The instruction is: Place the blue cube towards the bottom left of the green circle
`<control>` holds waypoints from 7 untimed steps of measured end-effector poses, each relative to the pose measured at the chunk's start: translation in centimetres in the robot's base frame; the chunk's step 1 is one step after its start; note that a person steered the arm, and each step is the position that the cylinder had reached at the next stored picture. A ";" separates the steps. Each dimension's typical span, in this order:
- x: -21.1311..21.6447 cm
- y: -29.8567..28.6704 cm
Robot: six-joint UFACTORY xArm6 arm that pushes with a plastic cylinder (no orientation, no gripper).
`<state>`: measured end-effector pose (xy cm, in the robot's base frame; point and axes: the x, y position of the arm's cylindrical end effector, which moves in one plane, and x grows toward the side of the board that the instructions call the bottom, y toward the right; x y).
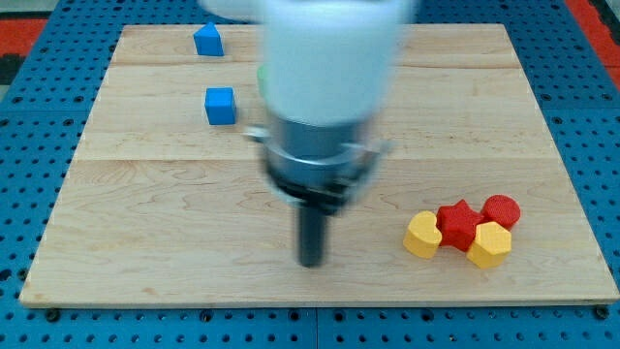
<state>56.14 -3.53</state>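
Note:
The blue cube (pixel 221 106) sits on the wooden board (pixel 145 223) at the upper left. A second blue block (pixel 207 40), shaped like a small house, lies near the board's top edge above it. The green circle is almost wholly hidden behind my arm; only a green sliver (pixel 261 75) shows at the arm's left edge, right of the blue cube. My tip (pixel 311 261) rests on the board at lower centre, well below and to the right of the blue cube. The arm is blurred.
A cluster of blocks sits at the lower right: a yellow block (pixel 422 235), a red star-like block (pixel 458 224), a yellow hexagon (pixel 489 244) and a red round block (pixel 501 210). A blue pegboard (pixel 39 78) surrounds the board.

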 end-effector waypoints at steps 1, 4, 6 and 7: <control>-5.6 -4.6; -19.1 -10.3; -20.3 -6.3; -21.8 -8.0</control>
<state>34.36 -11.51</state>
